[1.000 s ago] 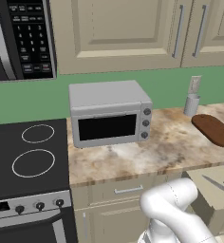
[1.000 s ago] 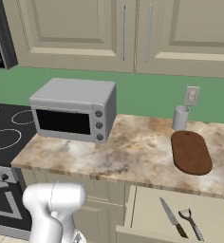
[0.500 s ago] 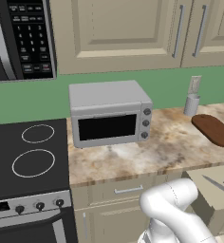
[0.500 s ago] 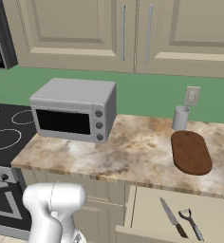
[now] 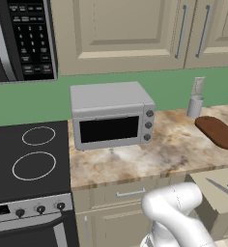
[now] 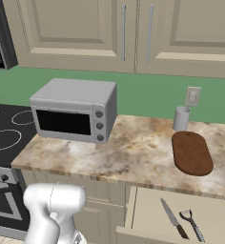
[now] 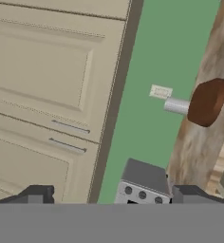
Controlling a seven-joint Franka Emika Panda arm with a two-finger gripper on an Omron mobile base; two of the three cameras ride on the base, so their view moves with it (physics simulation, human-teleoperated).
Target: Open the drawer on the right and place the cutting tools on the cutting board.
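Right base view: knife point(image 6: 172, 218) in open drawer point(image 6: 148, 209)

Beige panelled wall cabinets point(image 6: 133, 33) with slim silver bar handles hang above a green wall point(image 6: 148, 97) carrying a pale outlet plate point(image 6: 192, 96). Below runs a mottled tan stone worktop point(image 6: 133, 152) with a grey toaster oven point(image 6: 75, 110) at its left and a small grey cup point(image 6: 181, 118) near the wall. Farther left sit a black glass cooktop point(image 5: 29, 159) with ring burners and, above it, a black microwave point(image 5: 24, 38).
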